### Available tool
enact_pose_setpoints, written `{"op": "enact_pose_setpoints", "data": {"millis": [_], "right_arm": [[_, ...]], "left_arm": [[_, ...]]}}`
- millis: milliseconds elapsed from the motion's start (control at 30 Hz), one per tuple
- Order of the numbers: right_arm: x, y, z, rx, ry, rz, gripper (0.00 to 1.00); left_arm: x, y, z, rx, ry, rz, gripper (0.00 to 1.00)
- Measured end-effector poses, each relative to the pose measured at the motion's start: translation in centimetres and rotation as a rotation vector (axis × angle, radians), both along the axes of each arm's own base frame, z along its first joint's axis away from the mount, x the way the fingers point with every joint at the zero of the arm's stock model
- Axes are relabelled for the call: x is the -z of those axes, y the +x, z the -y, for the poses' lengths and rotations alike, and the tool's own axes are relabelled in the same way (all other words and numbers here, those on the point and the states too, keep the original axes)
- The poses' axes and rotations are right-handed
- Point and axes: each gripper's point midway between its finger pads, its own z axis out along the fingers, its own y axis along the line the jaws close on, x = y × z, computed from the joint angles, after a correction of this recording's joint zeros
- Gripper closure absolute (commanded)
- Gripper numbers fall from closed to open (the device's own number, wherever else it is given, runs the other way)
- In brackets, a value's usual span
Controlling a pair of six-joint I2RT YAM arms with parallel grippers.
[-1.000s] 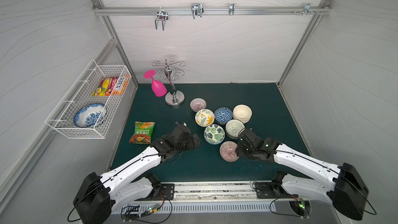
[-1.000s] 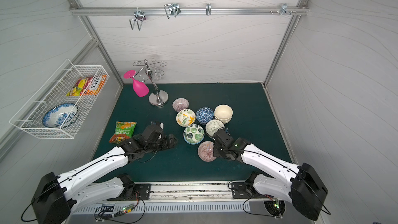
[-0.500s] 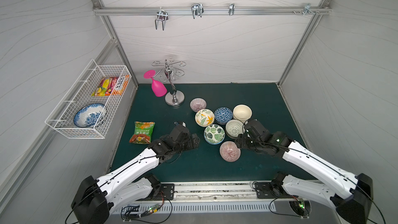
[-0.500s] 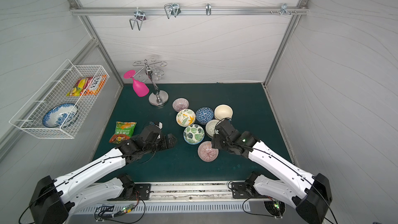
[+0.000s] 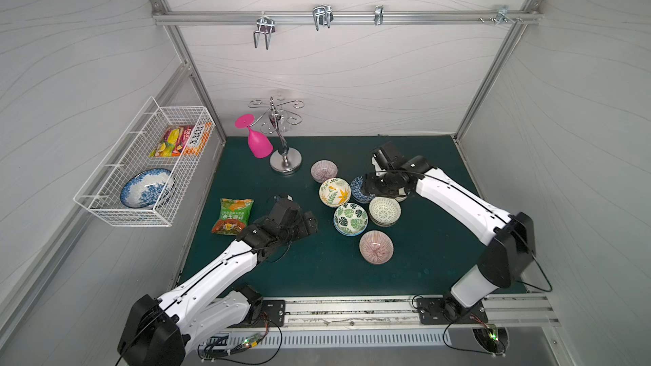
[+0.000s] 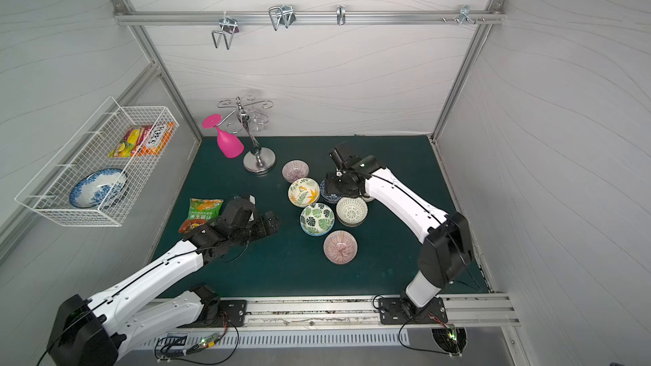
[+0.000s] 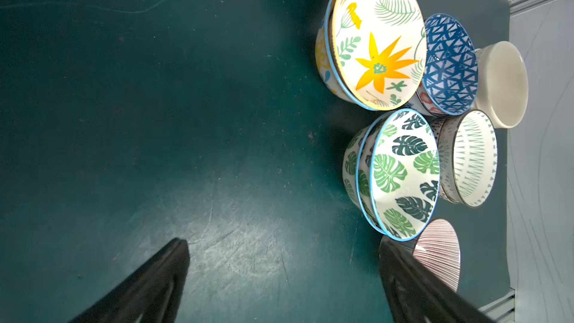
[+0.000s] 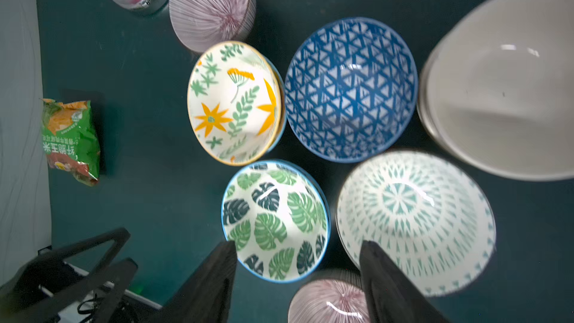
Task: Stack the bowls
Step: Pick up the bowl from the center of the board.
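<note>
Five two-high bowl stacks sit mid-mat: yellow floral (image 5: 334,191), green leaf (image 5: 350,219), white lattice (image 5: 384,210), blue patterned (image 8: 351,88) and cream (image 8: 503,94). Two pink striped bowls stand apart, one at the back (image 5: 324,170) and one nearest the front (image 5: 376,247). My right gripper (image 5: 368,188) hovers over the blue and cream stacks and hides most of them in both top views. It is open and holds nothing (image 8: 298,243). My left gripper (image 5: 311,221) is wide open over bare mat (image 7: 282,240), left of the green leaf stack.
A green snack bag (image 5: 232,216) lies left of my left arm. A chrome glass stand (image 5: 286,161) with a pink goblet (image 5: 259,139) stands at the back left. A wire basket (image 5: 126,213) on the left wall holds a blue-and-white dish (image 5: 146,188).
My right gripper left the near pink striped bowl, rose and moved back over the blue and cream stacks, its jaws wider. The left arm barely moved.
</note>
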Motion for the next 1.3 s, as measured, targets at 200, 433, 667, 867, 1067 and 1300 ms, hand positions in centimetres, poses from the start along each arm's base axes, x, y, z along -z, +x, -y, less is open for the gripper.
{"op": "enact_pose_setpoints", "data": {"millis": [200,433,667,867,1067,1300], "right_arm": [[1.2,4.2,-2.5,-0.056,-0.034,0.0,0.34],[1.2,8.3,-5.7,-0.116,-0.015,0.047,0.35],[3.1,12.2,-8.1,-0.109,0.041,0.049,0.37],[7.4,14.0,-9.3,-0.07,0.077,-0.016,0.39],[9.5,15.3,-10.3,-0.043,0.112,-0.039,0.45],[10.8,16.1,-11.0,-0.016,0.143,-0.05,0.6]], "left_arm": [[0.6,2.4,-1.6,-0.062,-0.031,-0.009,0.0],[3.0,4.0,-1.6,-0.064,-0.052,-0.075,0.02],[3.3,4.4,-1.1,-0.051,-0.08,-0.081,0.01],[2.6,4.9,-0.6,-0.039,-0.106,-0.048,0.01],[2.4,5.1,-0.5,-0.035,-0.113,-0.039,0.01],[2.2,5.3,-0.4,-0.035,-0.118,-0.026,0.0]]}}
